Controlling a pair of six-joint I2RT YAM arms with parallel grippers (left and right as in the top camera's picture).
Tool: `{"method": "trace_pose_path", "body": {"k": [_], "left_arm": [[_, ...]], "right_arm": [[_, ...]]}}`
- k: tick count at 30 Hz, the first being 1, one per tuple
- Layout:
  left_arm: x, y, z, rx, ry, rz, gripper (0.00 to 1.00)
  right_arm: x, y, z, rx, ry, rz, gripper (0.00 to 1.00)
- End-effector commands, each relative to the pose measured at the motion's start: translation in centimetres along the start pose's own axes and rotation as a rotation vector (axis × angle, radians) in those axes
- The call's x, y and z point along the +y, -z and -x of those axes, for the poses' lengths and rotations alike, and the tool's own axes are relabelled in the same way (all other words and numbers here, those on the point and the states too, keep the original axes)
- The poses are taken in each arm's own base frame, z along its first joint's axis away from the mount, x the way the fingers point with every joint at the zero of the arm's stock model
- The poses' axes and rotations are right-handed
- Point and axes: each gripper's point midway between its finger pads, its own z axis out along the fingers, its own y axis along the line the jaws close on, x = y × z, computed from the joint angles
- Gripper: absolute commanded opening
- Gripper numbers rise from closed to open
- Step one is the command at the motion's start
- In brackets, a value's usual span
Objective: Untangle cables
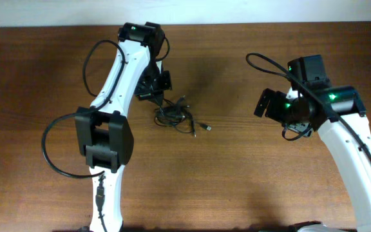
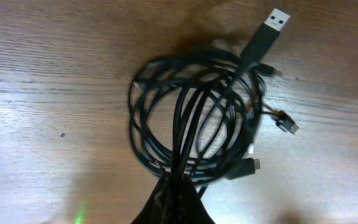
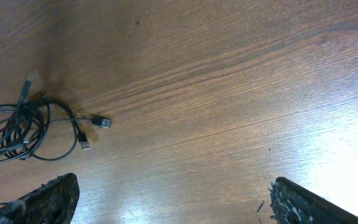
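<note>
The cables (image 1: pixel 176 115) are thin black cords in one tangled coil on the wooden table, with silvery connector tips sticking out to the right. My left gripper (image 1: pixel 154 87) sits at the coil's upper left edge. In the left wrist view its fingers (image 2: pixel 178 198) are shut on several strands of the cables (image 2: pixel 194 118), and a USB plug (image 2: pixel 276 20) points away at the far side. My right gripper (image 1: pixel 272 103) is open and empty, well to the right of the coil. The right wrist view shows the cables (image 3: pixel 23 130) far left, beyond the wide-open fingers (image 3: pixel 173 202).
Thick black robot cables (image 1: pixel 269 64) loop beside the left arm (image 1: pixel 60 138) and over the right arm. The table's far edge (image 1: pixel 237 24) runs along the top. Bare wood (image 1: pixel 237 161) lies between the coil and the right arm.
</note>
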Motion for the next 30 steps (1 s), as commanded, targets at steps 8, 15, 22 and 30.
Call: {"method": "trace_pose_path", "body": {"k": [8,15,22,30], "left_arm": [[-14.4,7.9,-7.4,0.068,-0.638,-0.926,0.0],[-16.1,14.2,-10.0,-0.025,-0.747,-1.166,0.0],[-16.3,16.9,-11.8,-0.067,-0.788,-1.173,0.0],[-16.4,17.0,-11.8,-0.062,-0.776,-1.176,0.0]], "right_arm": [[1.8,0.0,-0.6,0.051,0.031,0.09,0.98],[1.8,0.0,-0.5,0.05,0.031,0.091,0.98],[3.9,0.3,-0.7,0.073,0.041,0.206,0.98],[6.0,0.4,-1.8,0.083,0.118,0.251,0.98]]}}
